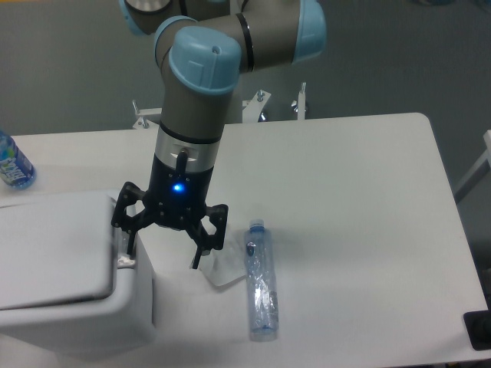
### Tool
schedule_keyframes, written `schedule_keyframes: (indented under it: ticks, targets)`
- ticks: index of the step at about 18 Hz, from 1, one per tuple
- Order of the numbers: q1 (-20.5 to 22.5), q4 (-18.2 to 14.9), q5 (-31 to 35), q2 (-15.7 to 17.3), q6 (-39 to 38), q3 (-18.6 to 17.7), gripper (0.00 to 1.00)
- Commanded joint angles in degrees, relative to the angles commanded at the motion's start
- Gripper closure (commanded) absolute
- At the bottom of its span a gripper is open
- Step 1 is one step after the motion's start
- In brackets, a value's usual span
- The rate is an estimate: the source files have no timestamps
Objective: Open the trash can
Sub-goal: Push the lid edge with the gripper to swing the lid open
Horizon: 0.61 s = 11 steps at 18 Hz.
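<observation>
Sits at the near left corner of the table (360,169) — the trash can (69,299), large, white and boxy, partly cut off by the left edge of the view. Lid (54,249) looks a little raised along the side nearest the arm, with a shadowed edge showing there, but far from fully up; so judged as just unlatched, not yet open. Hard to tell for sure from one fixed view.

End effector (163,250) hangs over the right edge of the can, fingers spread wide and holding nothing. Left finger (129,239) points down right at the small latch (125,261) on the can's top edge, seemingly pressing or touching it, though exact contact cannot be confirmed. Right finger hangs beyond the can's side, above the table.

Probably left to do: lid swinging fully up, then moving away from the latch.

Nearby — a clear plastic bottle (259,280) lying flat, and another bottle (12,162) at the far left edge.
</observation>
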Motion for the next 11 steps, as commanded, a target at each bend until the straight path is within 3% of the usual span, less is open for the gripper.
schedule_keyframes:
  ticks: [4,8,11]
  targets:
    - [0.0,0.0,0.0,0.09,0.0,0.79,0.0]
    - [2.01,0.35,0.44,0.52,0.79,5.53,0.0]
    - [4.74,-0.09,5.87,2.45,5.77,5.72,0.0]
